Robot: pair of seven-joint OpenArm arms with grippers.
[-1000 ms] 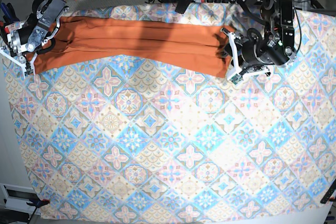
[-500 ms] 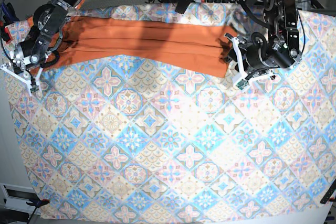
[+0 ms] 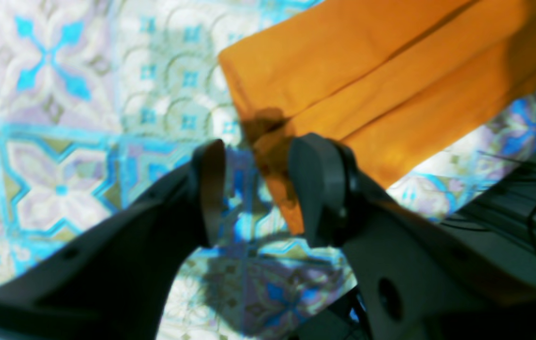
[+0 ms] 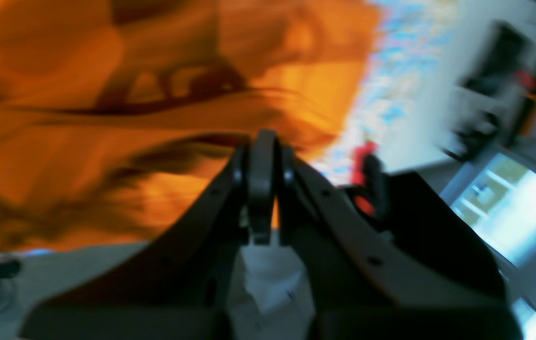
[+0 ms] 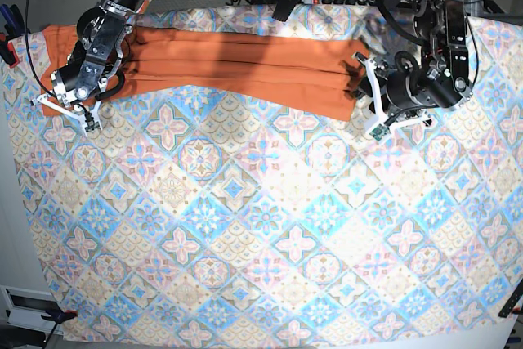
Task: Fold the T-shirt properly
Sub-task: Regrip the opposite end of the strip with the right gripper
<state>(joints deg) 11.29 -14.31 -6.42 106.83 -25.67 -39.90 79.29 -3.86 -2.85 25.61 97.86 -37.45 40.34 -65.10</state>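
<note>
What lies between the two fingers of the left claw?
In the left wrist view, the left claw stands open. Between its fingers show the tablecloth and the corner edge of the T-shirt, not clamped.

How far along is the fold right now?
Done: the T-shirt already lies as a long narrow band across the far side of the tablecloth, its lengthwise folds stacked. In hand: the left claw stands open at the band's end, gripping nothing; the right claw is shut at the opposite end. Left: folding the band crosswise into a compact shape.
</note>
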